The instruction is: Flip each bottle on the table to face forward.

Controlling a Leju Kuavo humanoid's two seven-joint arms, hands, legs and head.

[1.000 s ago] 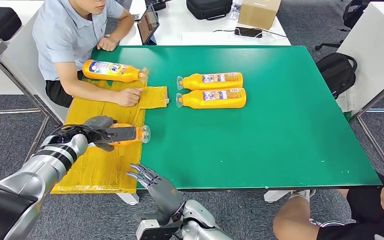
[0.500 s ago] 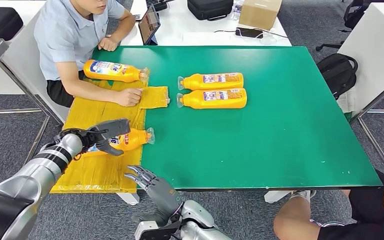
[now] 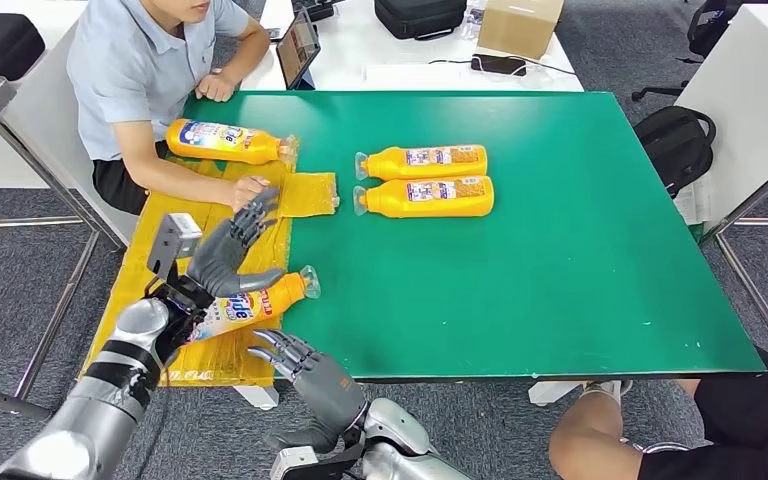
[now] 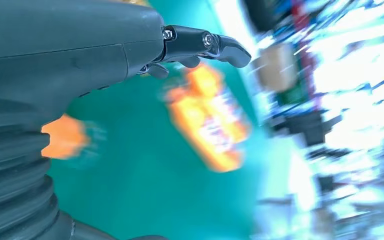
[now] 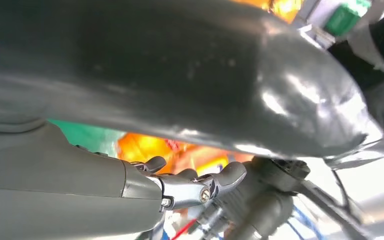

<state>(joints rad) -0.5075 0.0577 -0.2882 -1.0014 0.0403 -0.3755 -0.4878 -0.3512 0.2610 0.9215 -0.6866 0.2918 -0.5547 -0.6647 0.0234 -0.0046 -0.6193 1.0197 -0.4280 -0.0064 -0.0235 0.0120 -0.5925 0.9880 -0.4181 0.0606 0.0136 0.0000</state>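
An orange bottle (image 3: 256, 299) lies tilted on the yellow mat (image 3: 200, 345), printed label up, clear cap toward the green table (image 3: 560, 250). My left hand (image 3: 226, 252) hovers well above its base end with fingers spread upward. Two more orange bottles (image 3: 422, 161) (image 3: 425, 196) lie side by side on the green table, caps to the left; they show blurred (image 4: 207, 122) in the left wrist view. A fourth bottle (image 3: 225, 142) lies by the seated person. My right hand (image 3: 305, 370) is held open above table height, just in front of the table's front edge.
A seated person (image 3: 140, 70) at the far left rests a hand (image 3: 250, 190) on the yellow mat. A tablet (image 3: 297, 45), a black bag (image 3: 418, 15) and a box (image 3: 518, 25) sit on the white table behind. Another person's knee (image 3: 600, 440) is at the front right.
My left hand let go of the near bottle and rose with fingers spreading. The bottle now lies with its label up and its cap shifted slightly to the right and nearer.
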